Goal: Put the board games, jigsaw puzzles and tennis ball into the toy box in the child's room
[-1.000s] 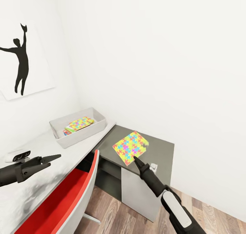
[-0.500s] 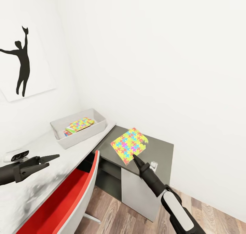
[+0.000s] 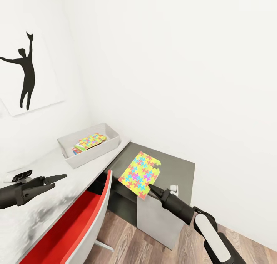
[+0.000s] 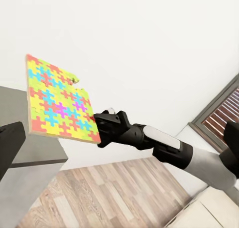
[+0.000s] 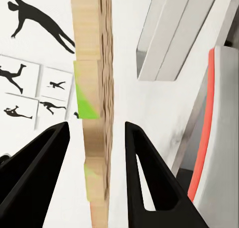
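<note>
Multicoloured and thin, one jigsaw puzzle [image 3: 139, 174] is lifted off the dark grey part of the table [image 3: 177, 171] and tilted, pinched by its near corner in the right gripper [image 3: 151, 189], whose black fingers close on the sheet's edge. The head view shows its yellow, pink, blue and green face with the notched corner at the far side; the right wrist view instead looks along the sheet edge-on, so the puzzle [image 5: 93, 98] appears as a narrow tan strip with green flecks standing between the two black fingers [image 5: 144, 178], with a red-edged chair [image 5: 208, 123] beyond it. From the left wrist view the same puzzle [image 4: 57, 102] hangs in the air against the white wall, gripped at its lower corner by the right gripper [image 4: 102, 130], with wooden floor [image 4: 104, 193] below. The left gripper [image 3: 57, 177] hovers over the light grey part of the table, its two fingers wide apart with nothing between them. Farther back on that light top, near the wall, stands the toy box [image 3: 109, 140], and the head view shows a second jigsaw puzzle [image 3: 91, 140] lying inside it on top of a board game [image 3: 76, 150], of which a red end peeks out. A silhouette poster [image 3: 27, 77] hangs on the wall at left.
</note>
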{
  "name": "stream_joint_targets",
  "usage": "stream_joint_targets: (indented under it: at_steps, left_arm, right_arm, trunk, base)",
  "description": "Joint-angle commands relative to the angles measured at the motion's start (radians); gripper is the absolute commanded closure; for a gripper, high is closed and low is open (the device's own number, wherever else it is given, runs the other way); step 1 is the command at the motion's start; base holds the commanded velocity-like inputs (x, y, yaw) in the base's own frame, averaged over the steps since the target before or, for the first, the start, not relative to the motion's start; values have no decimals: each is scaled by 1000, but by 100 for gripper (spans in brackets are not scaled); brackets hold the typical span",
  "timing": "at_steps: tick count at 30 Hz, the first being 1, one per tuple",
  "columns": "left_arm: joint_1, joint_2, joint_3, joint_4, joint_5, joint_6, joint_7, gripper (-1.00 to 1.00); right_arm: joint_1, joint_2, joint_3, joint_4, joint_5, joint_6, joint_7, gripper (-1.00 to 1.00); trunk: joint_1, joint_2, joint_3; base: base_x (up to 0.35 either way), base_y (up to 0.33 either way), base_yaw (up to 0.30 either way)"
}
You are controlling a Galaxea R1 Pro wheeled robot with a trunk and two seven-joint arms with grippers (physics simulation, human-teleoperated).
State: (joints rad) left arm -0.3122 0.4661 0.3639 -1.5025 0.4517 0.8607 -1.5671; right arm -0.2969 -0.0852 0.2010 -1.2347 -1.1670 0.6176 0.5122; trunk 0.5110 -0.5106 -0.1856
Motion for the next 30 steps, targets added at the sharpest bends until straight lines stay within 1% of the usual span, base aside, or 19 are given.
stream_joint_targets:
  at_steps: [1,7,16,22,30]
  left_arm:
    - [-1,0,0,0,-1,11,-4,-100]
    - [-1,0,13,0,-1,11,-4,-100]
    - [-1,0,14,1,-1,11,-4,-100]
    - [-1,0,14,1,-1,11,-4,-100]
    - [0,0,15,1,-1,11,-4,-100]
  right_arm:
    - [-1,-3,-2,-3,-4,3,7,100]
    - [0,-9,-4,-4,-1,1,26,100]
    - [0,-11,-6,-8,0,0,26,100]
    - [-1,-11,-6,-8,0,0,27,100]
    - [-1,-11,-6,-10,0,1,23,100]
  trunk:
    - [-3,6,1]
    - [-26,48,20]
    - [-61,111,48]
    - [-61,111,49]
    - [-61,111,51]
  base:
    - [0,0,0]
    - [0,0,0]
    - [0,0,0]
    - [0,0,14]
    - [0,0,235]
